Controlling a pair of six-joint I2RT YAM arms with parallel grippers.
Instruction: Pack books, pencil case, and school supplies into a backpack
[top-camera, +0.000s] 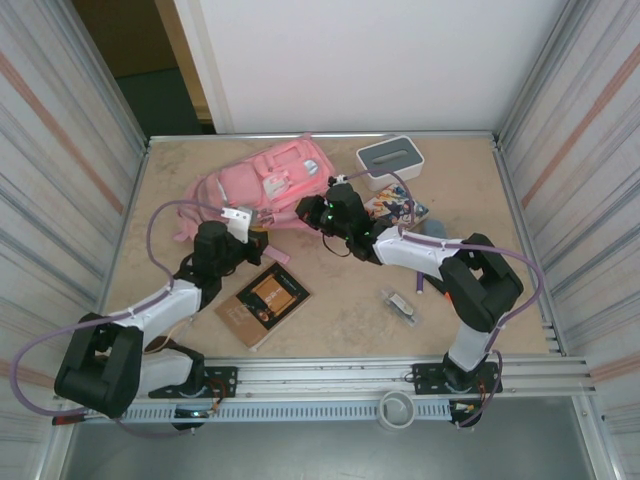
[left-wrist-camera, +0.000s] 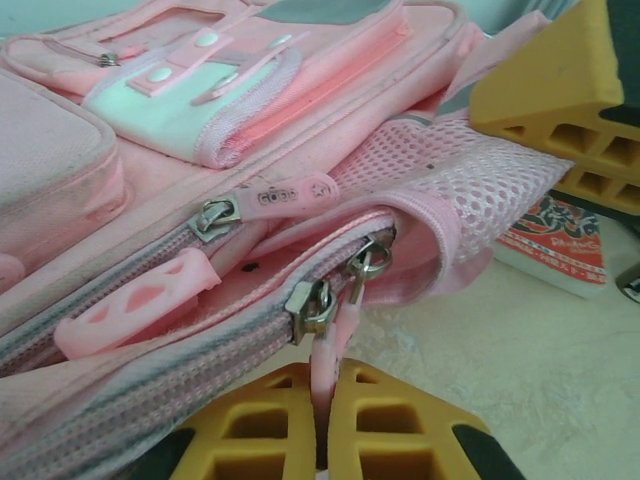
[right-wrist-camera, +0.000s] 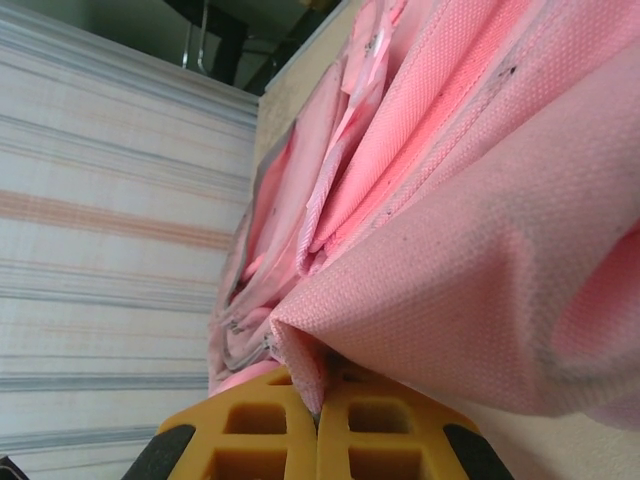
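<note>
Desk (top-camera: 330, 335): a sandy board that carries every item.

Backpack (top-camera: 265, 185): lies flat at the far centre-left with its front pockets up. In the left wrist view the near zip looks closed.

Brown book (top-camera: 265, 300): flat on the desk beside the left arm, outside the bag.

Cartoon book (top-camera: 405, 212): just right of the backpack, partly under the right arm, and also unpacked.

Right fingers (right-wrist-camera: 270, 430): pressed together on a fold of the backpack's fabric. This is judged to anchor the bag so a tug on the zip does not drag it.

Left fingers (left-wrist-camera: 280, 420): pinching the pink zip pull (left-wrist-camera: 328, 360) at the bag's near edge, judged to be for opening that compartment.

Small supplies (top-camera: 402, 302): loose on the desk near the right arm.

Packing itself is not yet begun.
</note>
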